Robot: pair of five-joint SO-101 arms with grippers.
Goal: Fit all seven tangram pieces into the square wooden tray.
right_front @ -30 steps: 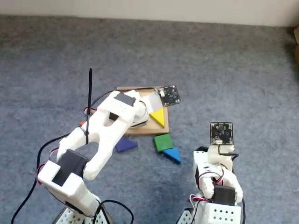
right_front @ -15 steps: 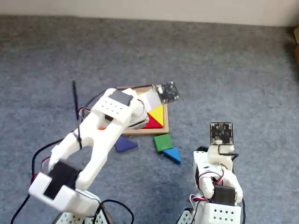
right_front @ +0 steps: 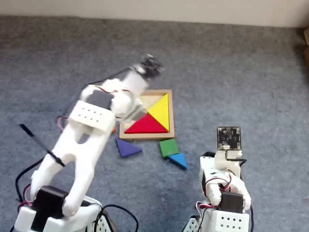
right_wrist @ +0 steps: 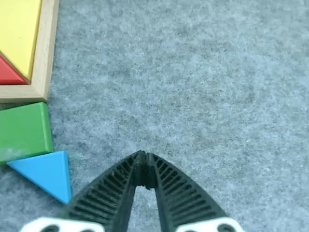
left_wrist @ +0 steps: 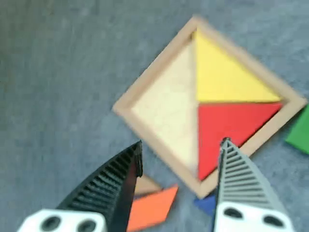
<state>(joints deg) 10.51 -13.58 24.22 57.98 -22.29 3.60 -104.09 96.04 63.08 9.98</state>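
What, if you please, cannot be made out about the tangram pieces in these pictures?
High view: the left arm covers the tray's left part and most of the orange piece.
Left wrist view: the edge cuts off the green piece; a pincer finger hides most of the purple piece.

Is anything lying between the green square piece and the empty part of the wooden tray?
Yes. The tray rim and the red triangle lie between the green square and the bare wood, so the piece would probably need lifting over both.
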